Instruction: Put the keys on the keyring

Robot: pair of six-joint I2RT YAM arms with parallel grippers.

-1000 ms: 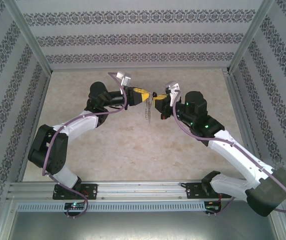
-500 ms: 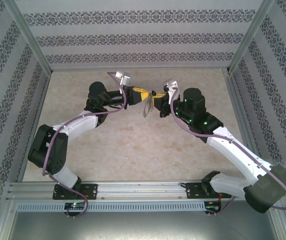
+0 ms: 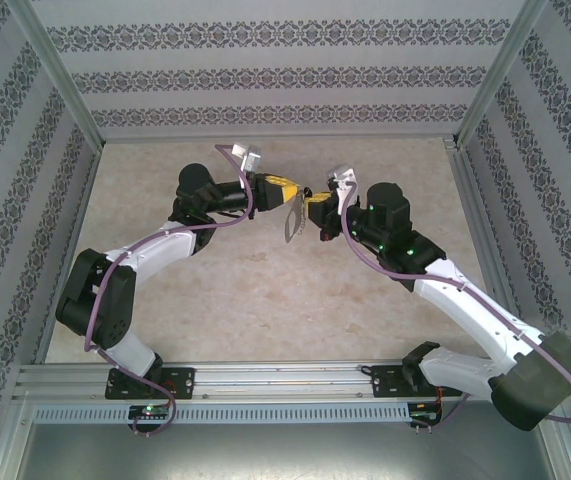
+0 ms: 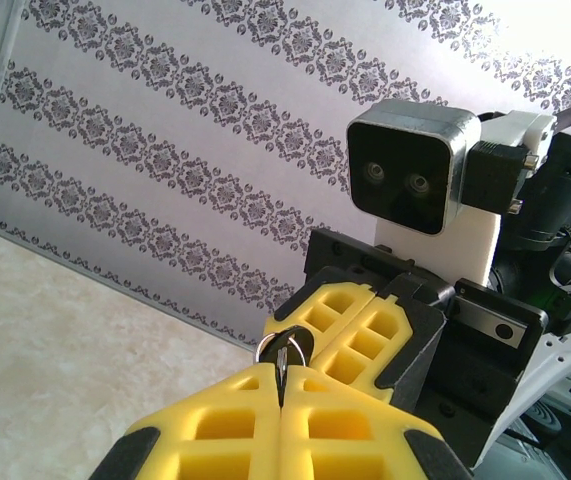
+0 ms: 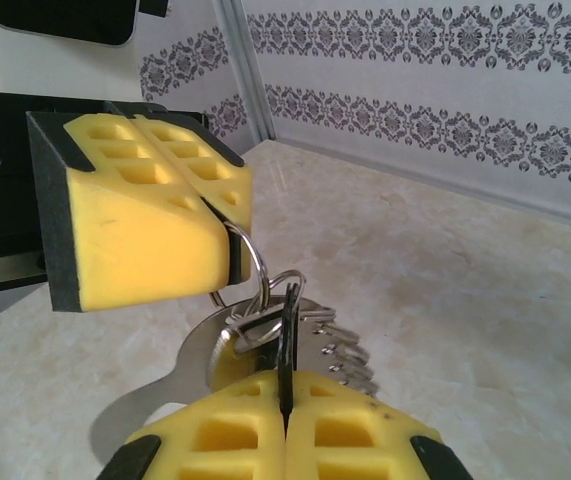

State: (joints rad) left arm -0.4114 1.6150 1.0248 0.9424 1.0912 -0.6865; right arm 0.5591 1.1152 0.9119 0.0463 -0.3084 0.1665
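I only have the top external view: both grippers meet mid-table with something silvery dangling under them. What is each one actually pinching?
Observer: The right wrist view shows the left gripper shut on a thin wire ring.
Operator: And the right one?
Observer: The right gripper is shut on a thin black key head, seen edge-on.
Operator: What's the dangling thing?
Observer: The flat grey keyring, with a jagged toothed fringe along one side, hanging just below that wire ring.
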